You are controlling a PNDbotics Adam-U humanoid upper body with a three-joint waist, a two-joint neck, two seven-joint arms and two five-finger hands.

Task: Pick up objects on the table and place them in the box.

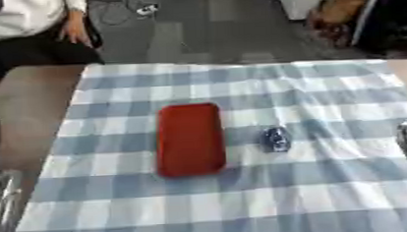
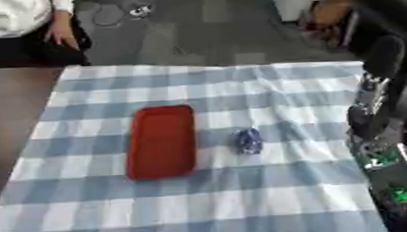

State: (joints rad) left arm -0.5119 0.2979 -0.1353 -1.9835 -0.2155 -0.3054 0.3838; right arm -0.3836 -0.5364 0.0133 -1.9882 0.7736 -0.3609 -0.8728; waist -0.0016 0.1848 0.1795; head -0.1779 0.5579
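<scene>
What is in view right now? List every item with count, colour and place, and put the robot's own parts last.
box: one, red, long and shallow, lying near the middle of the cloth, left of the small object.
small object: one, blue with lighter patches, on the cloth just right of the box, apart from it; what it is cannot be made out.
tablecloth: one, blue and white check, covering most of the table.
table: one, brown, bare strip showing left of the cloth.
right arm: one, black and silver with green parts, along the right edge in the right eye view, beside the cloth; its hand cannot be made out.
left arm: one, silver, only a sliver at the lower left corner in the left eye view.
</scene>
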